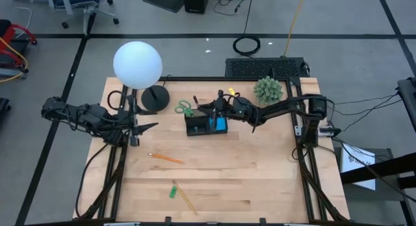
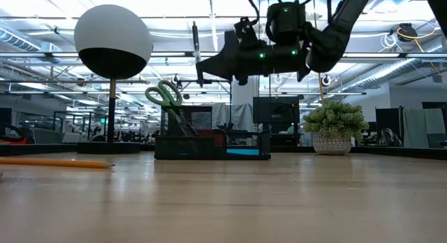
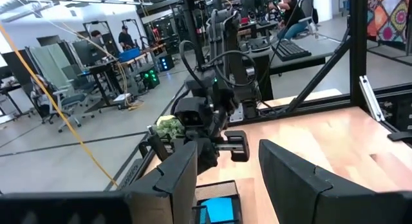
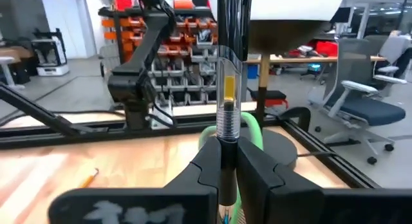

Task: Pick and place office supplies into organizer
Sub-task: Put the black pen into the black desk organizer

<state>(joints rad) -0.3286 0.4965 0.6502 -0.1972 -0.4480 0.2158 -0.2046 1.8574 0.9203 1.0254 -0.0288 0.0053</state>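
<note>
Sitting near the table's centre, toward twelve o'clock, the black organizer (image 1: 207,126) holds a blue sticky pad (image 1: 221,125) and green-handled scissors (image 2: 165,94) standing upright. Above it, the right gripper (image 1: 215,108) hangs with fingers pinched tight on a dark pen (image 4: 226,82) held upright. At nine o'clock, the left gripper (image 1: 151,126) waits, fingers spread, holding nothing. An orange pencil (image 1: 166,158) lies toward seven o'clock.

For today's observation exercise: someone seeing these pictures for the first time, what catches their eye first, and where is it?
First, the white globe lamp at the table's far left, towering over everything. Next, the right gripper above the black organizer near the table's middle, shut on a pen held upright. The green-handled scissors already stand in the organizer, and an orange pencil lies loose on the wood nearer the front.
</note>
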